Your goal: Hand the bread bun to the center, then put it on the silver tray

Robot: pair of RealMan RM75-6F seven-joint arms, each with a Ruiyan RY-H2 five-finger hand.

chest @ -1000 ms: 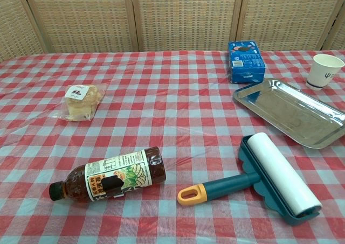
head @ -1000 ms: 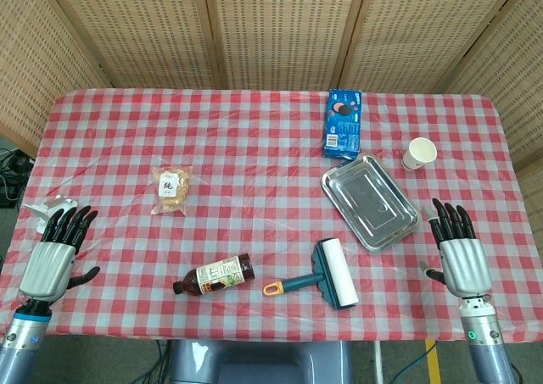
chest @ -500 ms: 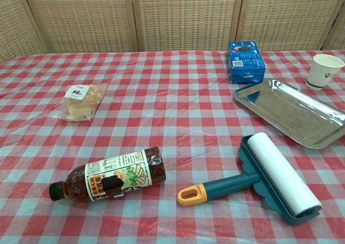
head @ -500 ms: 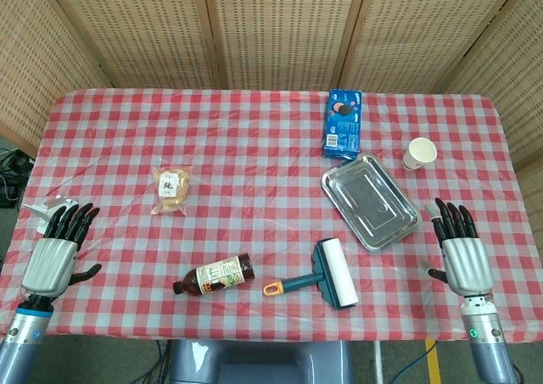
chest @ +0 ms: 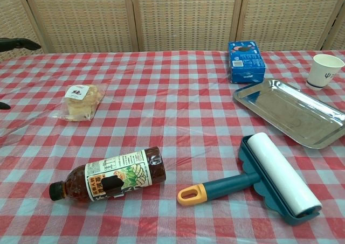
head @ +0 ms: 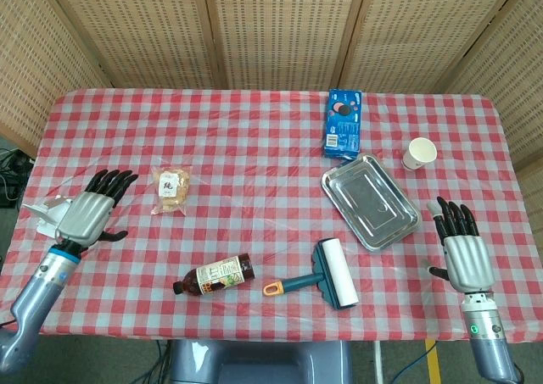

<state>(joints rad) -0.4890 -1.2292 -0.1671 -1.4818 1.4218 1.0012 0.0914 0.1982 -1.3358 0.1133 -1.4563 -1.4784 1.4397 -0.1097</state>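
The bread bun (head: 172,189) (chest: 81,100) lies in a clear wrapper on the left part of the checked table. My left hand (head: 92,212) hovers just left of it, fingers spread, holding nothing; only its fingertips (chest: 21,43) show at the left edge of the chest view. The silver tray (head: 370,201) (chest: 291,111) sits empty on the right. My right hand (head: 461,247) stays open at the table's right front corner, away from the tray.
A brown drink bottle (head: 214,275) (chest: 108,175) lies near the front. A teal lint roller (head: 329,273) (chest: 269,174) lies beside the tray. A blue cookie box (head: 343,123) (chest: 246,61) and a paper cup (head: 419,153) (chest: 323,70) stand behind the tray.
My left hand has moved forward and right from the front left corner toward the bun. The right hand has barely shifted. No object has moved.
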